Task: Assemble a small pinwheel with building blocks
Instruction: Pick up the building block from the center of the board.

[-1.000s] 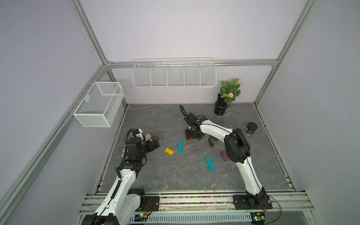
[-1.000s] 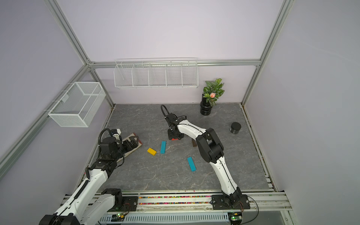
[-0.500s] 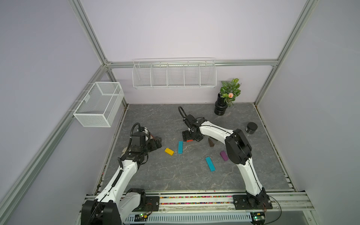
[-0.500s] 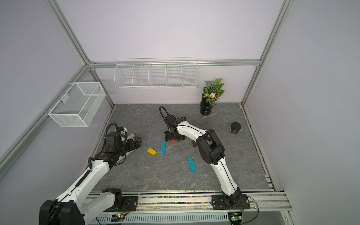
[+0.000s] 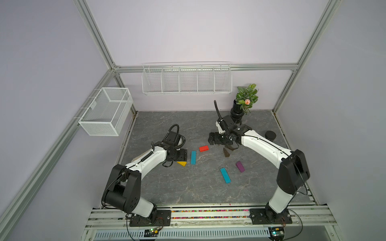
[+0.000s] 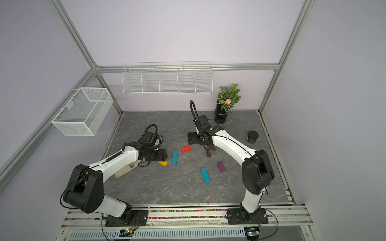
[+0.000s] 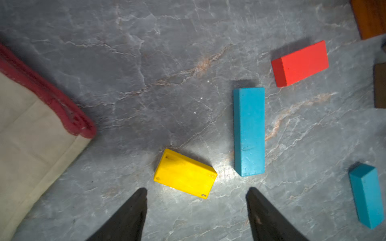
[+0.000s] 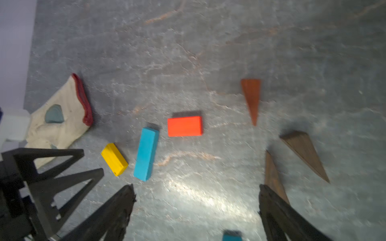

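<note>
A grey marbled bench point(image 5: 188, 187) is filling the lower half of both top views, with two white-and-black robot arms reaching in from its near edge. The wooden building blocks are lying flat and apart around the middle of the frame, not joined into a pinwheel. Left of centre, a short yellow rectangular block point(image 7: 185, 173) is sitting just in front of the left fingers point(image 7: 131, 217), which are standing spread with nothing between them. Just right of it a long teal bar point(image 7: 249, 131) is lying, and up and right of that a short red rectangular block point(image 7: 300, 63). The right fingers point(image 8: 117, 215) are hanging above the bench, up and right of the red block, spread wide and gripping nothing. Below them are lying a reddish-brown wedge point(image 8: 251, 98), a dark brown wedge point(image 8: 304, 152) and a third brown wedge point(image 8: 273, 177), the last showing just beside one finger. A second teal bar point(image 5: 225, 175) is resting lower centre, with a purple rectangular block near its upper right. A beige fabric glove with a red cuff point(image 6: 125, 171) is lying partly under the left arm. A small black round jar point(image 5: 270, 135) is standing near the bench's right edge.
</note>
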`<state>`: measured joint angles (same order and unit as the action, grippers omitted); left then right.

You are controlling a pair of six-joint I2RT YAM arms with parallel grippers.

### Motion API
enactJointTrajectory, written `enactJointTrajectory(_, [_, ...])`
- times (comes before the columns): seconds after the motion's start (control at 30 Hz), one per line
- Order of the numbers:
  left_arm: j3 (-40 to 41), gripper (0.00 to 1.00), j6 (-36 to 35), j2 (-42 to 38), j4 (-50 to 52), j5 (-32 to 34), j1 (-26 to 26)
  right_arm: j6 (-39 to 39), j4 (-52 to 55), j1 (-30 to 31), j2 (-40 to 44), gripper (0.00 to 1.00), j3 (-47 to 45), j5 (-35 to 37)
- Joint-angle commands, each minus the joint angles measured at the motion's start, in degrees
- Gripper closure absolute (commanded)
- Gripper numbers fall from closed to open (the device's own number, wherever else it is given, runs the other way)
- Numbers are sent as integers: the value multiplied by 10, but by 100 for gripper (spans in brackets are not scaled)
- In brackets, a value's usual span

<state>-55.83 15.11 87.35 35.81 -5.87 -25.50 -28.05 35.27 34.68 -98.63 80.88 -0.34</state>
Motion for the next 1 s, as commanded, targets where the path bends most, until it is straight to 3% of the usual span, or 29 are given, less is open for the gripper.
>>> enactJointTrajectory(0.0, [-45,23,-50,26,60,14,-7,10,-9,-12,37,4,-54,-14])
enactJointTrajectory(0.27, [-99,21,-83,87,127,43,-20,5,-24,-36,120,3,-146,-5])
enactJointTrajectory(0.5, [-132,12,-121,126,157,47,-32,-2,-30,-46,146,2,-173,-10])
enactJointTrajectory(0.7, [-145,11,-137,157,157,57,-37,-4,-34,-49,163,1,-188,-6])
enactJointTrajectory(0.97, [-180,30,-130,222,180,63,-38,-8,-32,-55,179,0,-203,-7])
